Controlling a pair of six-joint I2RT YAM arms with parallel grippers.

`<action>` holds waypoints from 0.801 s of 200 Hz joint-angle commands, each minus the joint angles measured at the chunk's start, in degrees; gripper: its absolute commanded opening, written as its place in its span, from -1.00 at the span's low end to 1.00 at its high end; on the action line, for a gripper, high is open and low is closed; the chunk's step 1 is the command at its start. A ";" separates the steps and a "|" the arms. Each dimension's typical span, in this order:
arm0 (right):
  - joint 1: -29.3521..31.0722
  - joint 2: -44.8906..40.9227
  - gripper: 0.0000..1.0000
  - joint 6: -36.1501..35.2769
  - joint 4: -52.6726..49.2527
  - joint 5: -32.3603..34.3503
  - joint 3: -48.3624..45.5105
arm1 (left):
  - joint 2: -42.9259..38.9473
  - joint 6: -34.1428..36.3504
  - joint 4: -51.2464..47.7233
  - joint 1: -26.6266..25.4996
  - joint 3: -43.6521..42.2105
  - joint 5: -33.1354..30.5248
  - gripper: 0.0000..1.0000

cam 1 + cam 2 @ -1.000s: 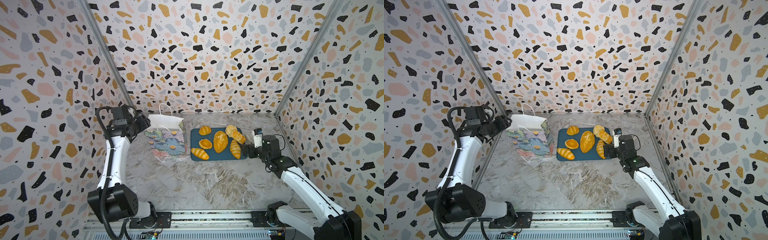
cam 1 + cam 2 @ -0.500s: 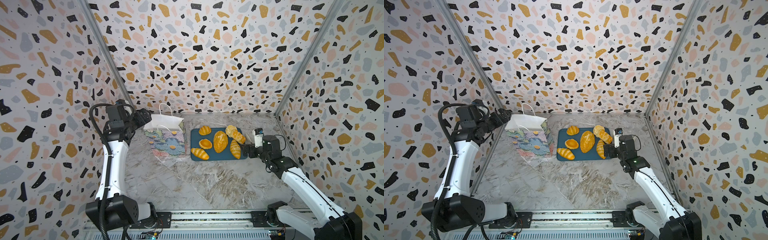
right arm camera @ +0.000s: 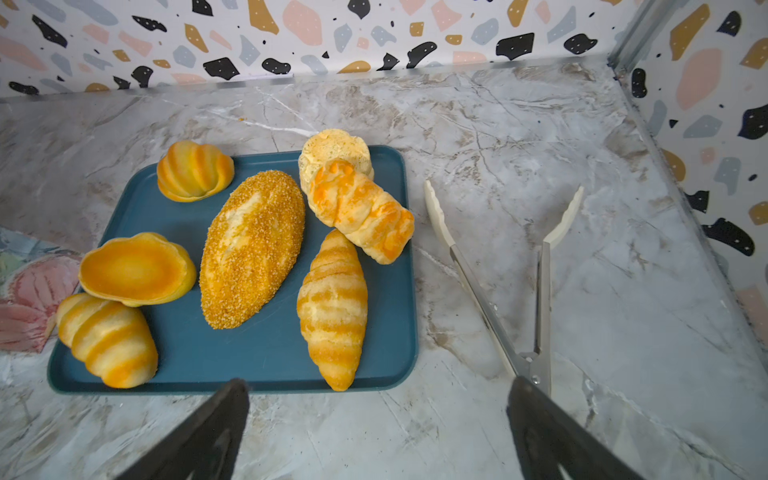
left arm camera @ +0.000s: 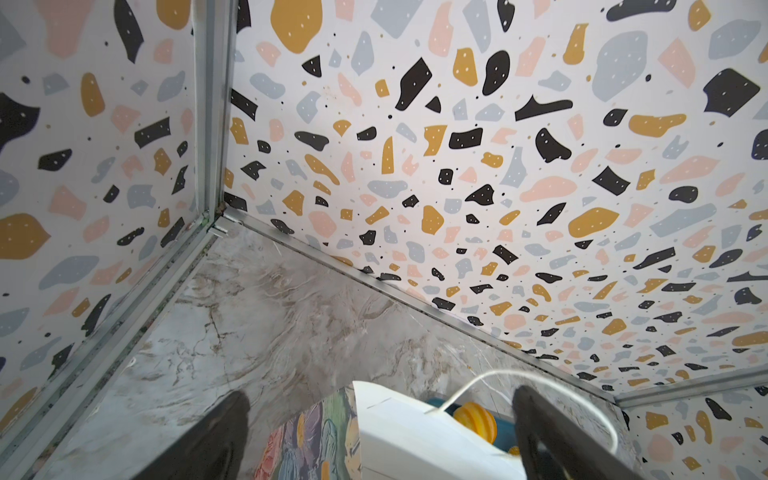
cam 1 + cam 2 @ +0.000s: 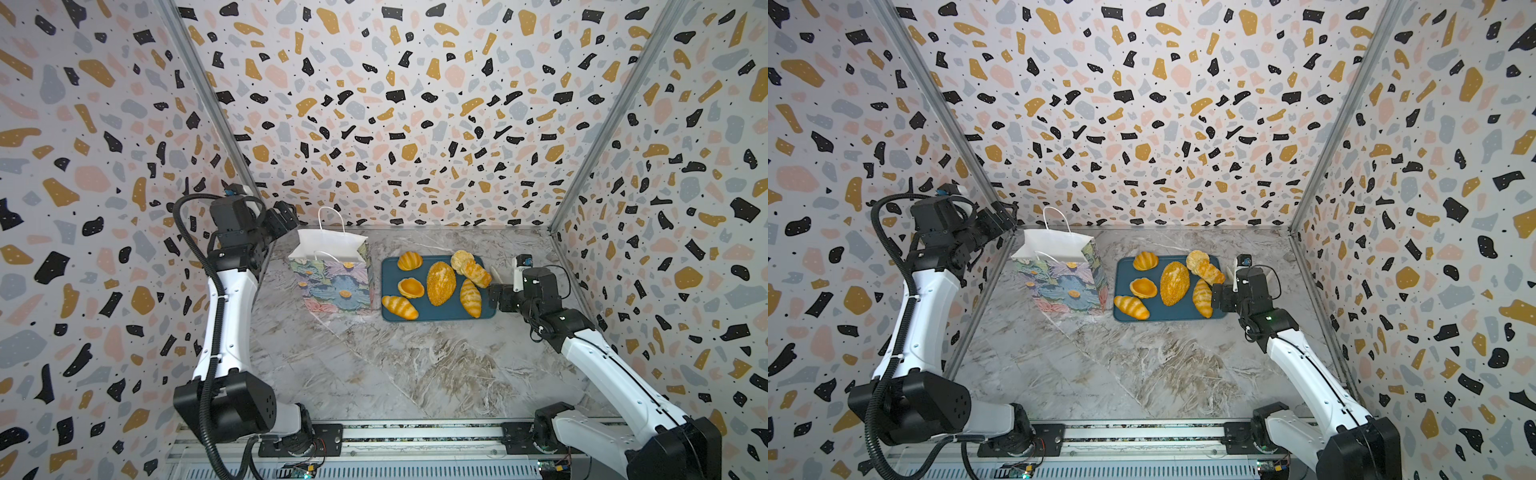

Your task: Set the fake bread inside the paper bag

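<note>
Left gripper (image 5: 289,216): jaws have spread wide and it has lifted off the rim of the paper bag (image 5: 332,282), now at the bag's 10 o'clock. The bag stands upright, mouth open.

Right gripper (image 3: 378,388): jaws apart, empty, at the blue tray's (image 5: 415,318) 3 o'clock edge.

All seven pieces of fake bread (image 5: 441,282) lie on the tray, at 3 o'clock of the bag. I judge the bag ready and loading not yet started.

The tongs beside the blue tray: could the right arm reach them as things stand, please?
Probably yes. The tongs lie free on the table beside the tray, just ahead of the right arm, whose jaws stand open and empty; nothing lies between.
</note>
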 commanded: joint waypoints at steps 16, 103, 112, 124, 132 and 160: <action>-1.53 2.91 0.97 0.66 -4.24 2.56 4.42 | 2.07 1.12 2.15 0.14 2.69 -1.71 0.99; -11.77 12.49 0.97 -2.72 -7.58 -2.25 11.83 | -1.51 2.52 4.56 1.42 -4.18 -4.72 0.99; -12.36 14.04 0.97 -2.06 -8.21 -0.88 13.06 | -1.91 2.70 4.87 1.38 -4.89 -5.01 0.99; -12.50 15.92 0.98 -1.93 -8.97 0.67 14.60 | -2.71 2.90 5.46 1.42 -6.05 -5.69 0.99; -12.45 16.97 0.97 -2.99 -8.91 1.16 15.07 | -3.24 2.90 5.86 1.42 -6.82 -6.42 0.99; -12.38 19.62 0.97 -4.99 -7.59 3.75 15.05 | -4.55 2.91 7.13 1.43 -8.41 -7.74 0.99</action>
